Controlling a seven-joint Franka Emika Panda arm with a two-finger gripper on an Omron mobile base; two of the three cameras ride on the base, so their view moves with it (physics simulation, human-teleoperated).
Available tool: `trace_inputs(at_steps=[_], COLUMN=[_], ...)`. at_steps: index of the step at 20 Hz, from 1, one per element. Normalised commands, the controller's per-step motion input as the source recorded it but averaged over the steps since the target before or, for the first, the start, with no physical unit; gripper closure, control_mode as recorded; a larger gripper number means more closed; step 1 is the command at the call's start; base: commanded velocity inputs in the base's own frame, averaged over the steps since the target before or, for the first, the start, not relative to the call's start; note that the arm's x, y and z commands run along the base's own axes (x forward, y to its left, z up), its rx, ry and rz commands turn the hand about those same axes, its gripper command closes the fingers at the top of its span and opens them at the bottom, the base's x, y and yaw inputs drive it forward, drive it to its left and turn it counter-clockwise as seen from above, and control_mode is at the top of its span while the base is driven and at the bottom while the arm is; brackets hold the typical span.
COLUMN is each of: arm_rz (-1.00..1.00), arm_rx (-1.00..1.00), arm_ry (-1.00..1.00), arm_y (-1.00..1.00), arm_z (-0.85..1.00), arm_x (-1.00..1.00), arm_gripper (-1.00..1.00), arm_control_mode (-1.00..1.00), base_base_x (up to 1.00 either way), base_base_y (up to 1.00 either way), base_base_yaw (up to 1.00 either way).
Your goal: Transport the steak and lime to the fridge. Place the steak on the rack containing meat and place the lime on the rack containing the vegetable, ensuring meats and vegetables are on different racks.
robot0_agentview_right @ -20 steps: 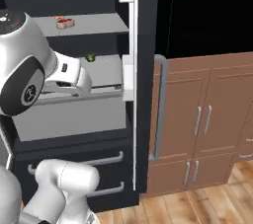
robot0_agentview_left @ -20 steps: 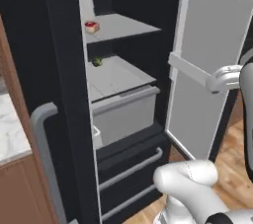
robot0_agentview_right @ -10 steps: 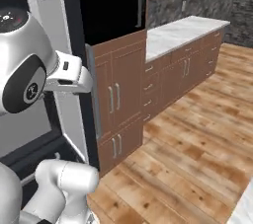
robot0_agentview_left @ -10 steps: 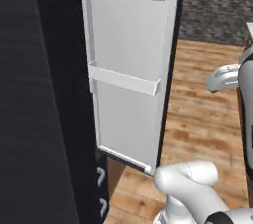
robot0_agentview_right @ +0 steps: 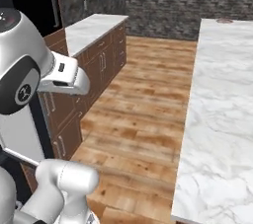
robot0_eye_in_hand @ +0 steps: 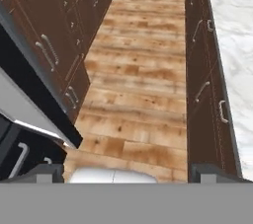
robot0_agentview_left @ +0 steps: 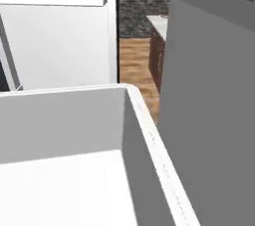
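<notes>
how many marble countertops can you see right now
2: one marble countertop along the left over brown cabinets, one broad marble counter on the right across the wood floor. More may lie out of view.

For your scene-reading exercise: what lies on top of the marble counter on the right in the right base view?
The marble counter looks bare apart from one small flat reddish thing at its far end, too small to identify. The near end runs out of frame.
</notes>
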Motion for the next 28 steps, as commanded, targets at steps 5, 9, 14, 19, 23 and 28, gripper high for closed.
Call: trace_inputs(at_steps=[5, 9, 14, 19, 23, 28], arm_rz=[0.00, 0.00, 0.00, 0.00, 0.00, 0.00], arm_rx=[0.00, 0.00, 0.00, 0.00, 0.00, 0.00], arm_ry=[0.00, 0.00, 0.00, 0.00, 0.00, 0.00], arm_y=[0.00, 0.00, 0.00, 0.00, 0.00, 0.00], arm_z=[0.00, 0.00, 0.00, 0.00, 0.00, 0.00], arm_x=[0.00, 0.00, 0.00, 0.00, 0.00, 0.00], arm_gripper=[-1.00, -1.00, -1.00, -1.00, -1.00, -1.00], arm_control_mode=[1.00, 1.00, 1.00, 1.00, 1.00, 1.00], base_base_x=[0.11, 0.96, 1.00, 1.00, 1.00, 1.00], base_base_y=[-0.53, 0.18, 0.07, -0.02, 0.00, -0.31], base_base_yaw=[-0.10, -0.12, -0.16, -0.06, 0.00, 0.07])
